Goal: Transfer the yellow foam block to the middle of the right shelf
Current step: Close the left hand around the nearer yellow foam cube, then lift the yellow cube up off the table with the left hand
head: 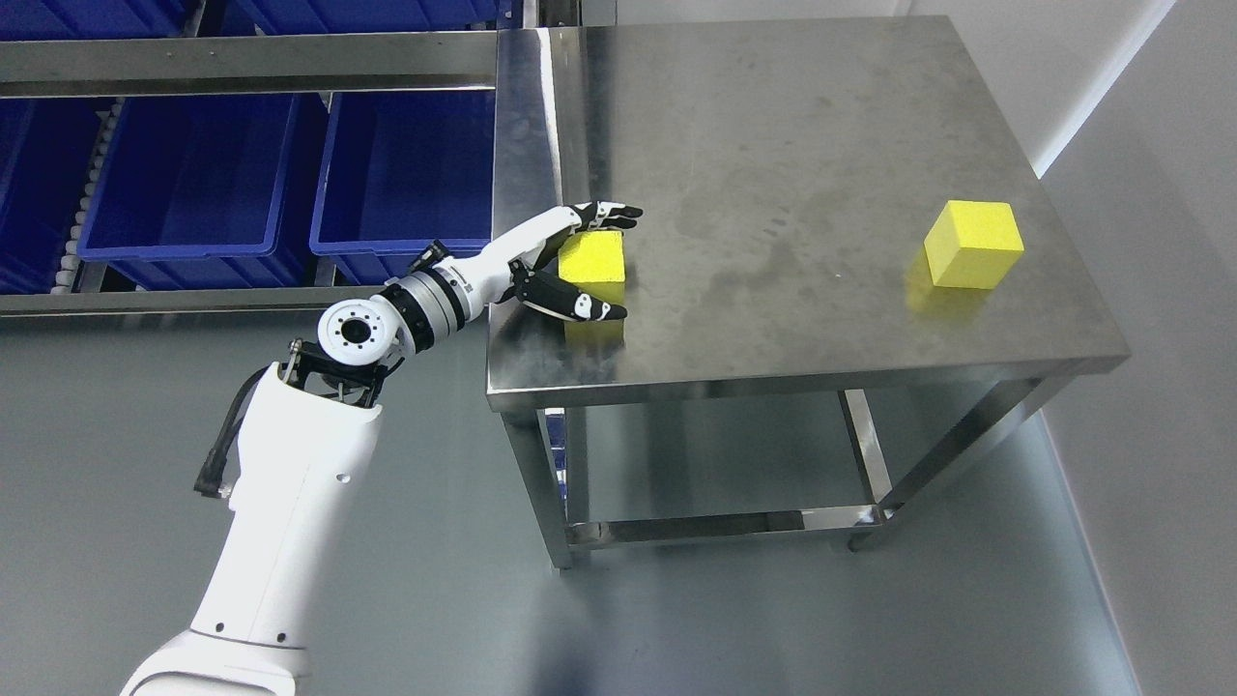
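Note:
A yellow foam block (591, 258) sits on the steel table (821, 145) near its left front corner. My left hand (607, 261) reaches in from the left and brackets this block. The fingers (607, 214) lie spread along its far side and the thumb (580, 304) along its near side. The hand is open and not closed on the block. A second yellow foam block (971, 245) stands at the table's right side, apart from the hand. My right arm is out of view.
A steel shelf rack (251, 58) stands to the left of the table, holding blue plastic bins (193, 179) (411, 174). The table has a low crossbar (715, 522). A white wall runs along the right.

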Controlling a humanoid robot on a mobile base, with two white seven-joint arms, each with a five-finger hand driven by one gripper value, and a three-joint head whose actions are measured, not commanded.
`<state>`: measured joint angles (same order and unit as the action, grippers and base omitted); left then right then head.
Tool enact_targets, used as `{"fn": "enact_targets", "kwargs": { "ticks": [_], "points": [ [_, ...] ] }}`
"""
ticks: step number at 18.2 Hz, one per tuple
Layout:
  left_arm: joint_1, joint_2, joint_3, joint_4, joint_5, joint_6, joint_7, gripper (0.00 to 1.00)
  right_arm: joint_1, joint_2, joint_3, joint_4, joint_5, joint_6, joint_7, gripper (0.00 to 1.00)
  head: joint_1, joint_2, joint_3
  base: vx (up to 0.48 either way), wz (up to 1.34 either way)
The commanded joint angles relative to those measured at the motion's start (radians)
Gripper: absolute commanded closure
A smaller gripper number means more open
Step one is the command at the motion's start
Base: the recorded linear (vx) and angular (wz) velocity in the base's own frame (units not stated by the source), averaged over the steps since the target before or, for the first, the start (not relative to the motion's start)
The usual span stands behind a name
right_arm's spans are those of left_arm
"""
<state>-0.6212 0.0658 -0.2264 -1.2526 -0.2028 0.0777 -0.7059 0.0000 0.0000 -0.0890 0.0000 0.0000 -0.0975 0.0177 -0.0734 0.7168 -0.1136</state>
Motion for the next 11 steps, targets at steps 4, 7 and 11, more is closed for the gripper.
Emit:
{"fn": "enact_targets", "kwargs": {
  "ticks": [4,7,11],
  "points": [
    [0.015,-0.048,0.116,0.050,-0.001,-0.010,-0.014,0.62,-0.003,-0.017,0.000,-0.017,0.000,0.001,0.001,0.00,0.0000,0.000,0.000,0.003,0.02],
    [0.000,-0.048,0.197,0.036,0.016,-0.016,0.008,0.66,-0.002,-0.017,0.000,-0.017,0.000,0.001,0.001,0.00,0.0000,0.000,0.000,0.000,0.00],
    [-0.043,-0.048,0.226,0.030,0.358,-0.230,0.330,0.65,-0.002,-0.017,0.000,-0.017,0.000,0.001,0.001,0.00,0.0000,0.000,0.000,-0.005,-0.03]
  ]
}}
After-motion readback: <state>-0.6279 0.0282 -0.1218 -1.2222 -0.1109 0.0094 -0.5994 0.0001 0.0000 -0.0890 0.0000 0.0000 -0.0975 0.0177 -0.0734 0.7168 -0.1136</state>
